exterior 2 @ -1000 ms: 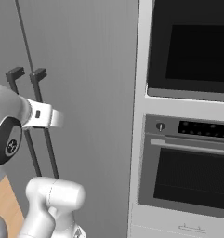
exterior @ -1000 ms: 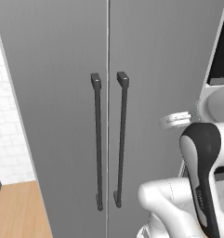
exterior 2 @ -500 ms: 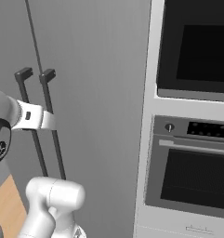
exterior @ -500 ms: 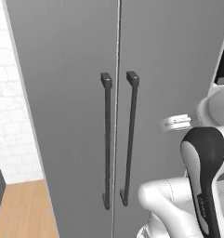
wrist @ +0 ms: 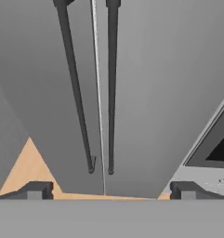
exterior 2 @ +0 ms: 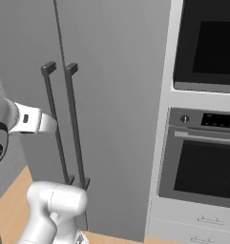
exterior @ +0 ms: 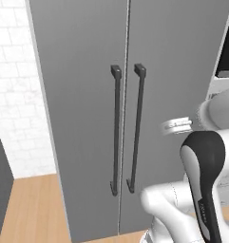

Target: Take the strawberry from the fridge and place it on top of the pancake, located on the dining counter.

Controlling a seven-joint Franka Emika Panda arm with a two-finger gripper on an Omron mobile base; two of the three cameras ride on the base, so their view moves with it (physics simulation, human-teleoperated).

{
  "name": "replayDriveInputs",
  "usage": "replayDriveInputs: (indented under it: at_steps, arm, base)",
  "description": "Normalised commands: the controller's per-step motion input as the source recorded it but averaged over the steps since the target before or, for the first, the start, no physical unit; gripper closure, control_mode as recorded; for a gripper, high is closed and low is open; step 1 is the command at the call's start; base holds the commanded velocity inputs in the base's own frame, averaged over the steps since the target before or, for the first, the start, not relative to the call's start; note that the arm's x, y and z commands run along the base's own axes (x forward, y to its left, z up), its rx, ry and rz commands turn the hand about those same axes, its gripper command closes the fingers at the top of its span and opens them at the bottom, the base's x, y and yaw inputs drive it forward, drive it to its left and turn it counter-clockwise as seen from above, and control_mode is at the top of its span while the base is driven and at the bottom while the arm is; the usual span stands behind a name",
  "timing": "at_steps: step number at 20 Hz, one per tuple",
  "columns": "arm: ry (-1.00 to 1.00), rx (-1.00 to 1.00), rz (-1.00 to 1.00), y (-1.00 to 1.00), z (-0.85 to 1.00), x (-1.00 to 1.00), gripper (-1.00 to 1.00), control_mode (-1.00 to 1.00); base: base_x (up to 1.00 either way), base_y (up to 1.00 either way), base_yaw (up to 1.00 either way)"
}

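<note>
Gripper (wrist: pixel 106 189) fingers spread wide, empty, short of the fridge (exterior: pixel 87 57); both grey doors closed, twin dark bar handles (exterior: pixel 116 130) flanking the centre seam; black built-in oven (exterior 2: pixel 207 167) just right of it

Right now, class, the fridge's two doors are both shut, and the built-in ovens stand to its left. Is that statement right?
Not quite. The fridge does have both doors shut, but the ovens stand to its right, not its left, as the right base view shows.
</note>
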Motion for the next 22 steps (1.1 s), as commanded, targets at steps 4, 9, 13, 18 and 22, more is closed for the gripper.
replayDriveInputs:
  at_steps: [4,9,13,18,22]
  arm:
    - [0.00,0.00,0.00,0.00,0.00,0.00,-1.00,1.00]
    - [0.00,0.00,0.00,0.00,0.00,0.00,-1.00,1.00]
    - [0.09,0.00,0.00,0.00,0.00,0.71,-1.00,-1.00]
    - [0.16,0.00,0.00,0.00,0.00,1.00,-1.00,-1.00]
    - [0.04,0.00,0.00,0.07,-0.03,1.00,-1.00,-1.00]
  base:
    - [-0.74,0.00,0.00]
    - [-0.41,0.00,0.00]
    - [0.14,0.00,0.00]
    - [0.00,0.00,0.00]
    - [0.00,0.00,0.00]
